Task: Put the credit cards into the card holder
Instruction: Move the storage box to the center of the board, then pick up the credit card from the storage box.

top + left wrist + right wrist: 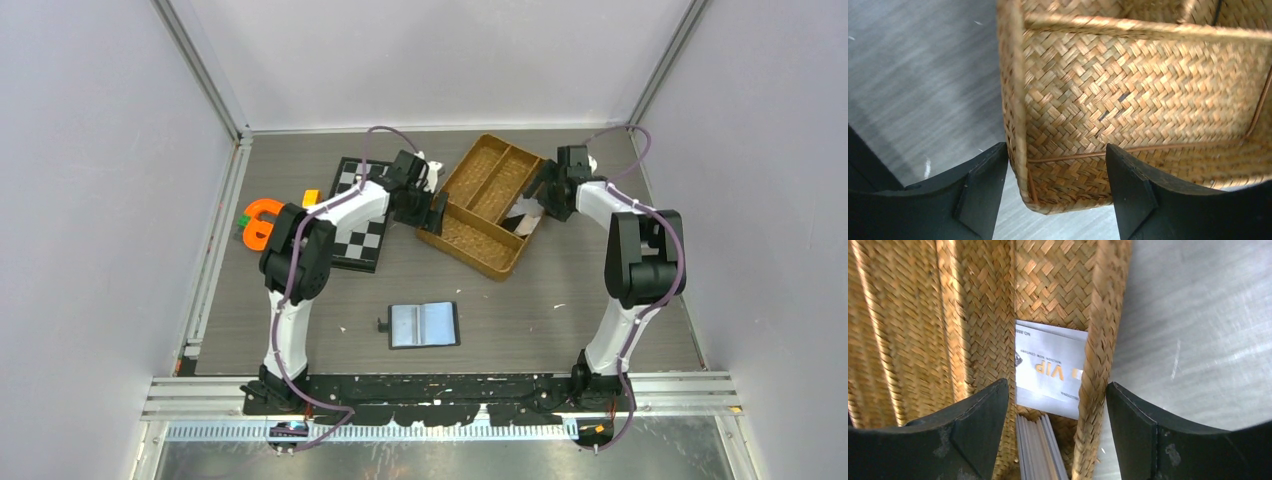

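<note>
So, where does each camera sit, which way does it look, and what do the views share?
Top external: fixed above and behind the arms, looking down on the table; both arms show whole, with the woven tray and the open card holder.
Left wrist: on the left arm, looking past the open left gripper at a tray corner.
Right wrist: on the right arm, looking past the open right gripper into the tray at the credit cards.
Shared: all three show the tray.
</note>
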You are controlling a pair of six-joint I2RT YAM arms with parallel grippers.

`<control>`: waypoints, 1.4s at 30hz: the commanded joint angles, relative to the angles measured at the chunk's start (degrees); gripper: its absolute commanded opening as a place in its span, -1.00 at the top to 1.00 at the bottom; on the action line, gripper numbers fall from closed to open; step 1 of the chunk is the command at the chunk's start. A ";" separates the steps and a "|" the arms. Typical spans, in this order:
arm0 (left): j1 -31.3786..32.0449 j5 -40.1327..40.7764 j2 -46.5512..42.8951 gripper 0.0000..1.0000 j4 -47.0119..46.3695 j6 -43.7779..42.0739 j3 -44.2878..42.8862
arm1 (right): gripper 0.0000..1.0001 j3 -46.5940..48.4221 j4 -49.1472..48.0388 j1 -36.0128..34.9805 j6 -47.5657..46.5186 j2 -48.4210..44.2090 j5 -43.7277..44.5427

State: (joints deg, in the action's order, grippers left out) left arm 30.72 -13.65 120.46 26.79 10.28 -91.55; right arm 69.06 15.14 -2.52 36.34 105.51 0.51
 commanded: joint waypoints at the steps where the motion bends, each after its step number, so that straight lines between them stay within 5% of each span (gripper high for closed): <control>1: 3.92 -0.57 -4.99 -0.43 -0.21 1.36 3.30 | -0.51 7.61 -3.30 -0.79 -3.98 1.22 -2.56; 11: 4.07 11.74 -4.74 -0.47 7.26 3.64 -1.32 | -0.63 9.60 13.63 -1.38 -8.14 -5.49 6.68; 23: 4.00 13.21 -2.20 0.37 9.15 4.74 -3.64 | -0.64 9.65 23.61 -8.61 -10.79 -6.13 8.38; 42: 4.04 15.97 -2.53 0.81 10.05 4.30 -3.39 | -0.62 12.24 30.00 -8.72 -10.50 -2.07 15.49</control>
State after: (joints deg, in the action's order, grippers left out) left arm 35.03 0.51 118.08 34.98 14.92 -93.65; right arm 78.67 41.10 -11.53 25.65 105.06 11.07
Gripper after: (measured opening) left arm 0.111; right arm 0.816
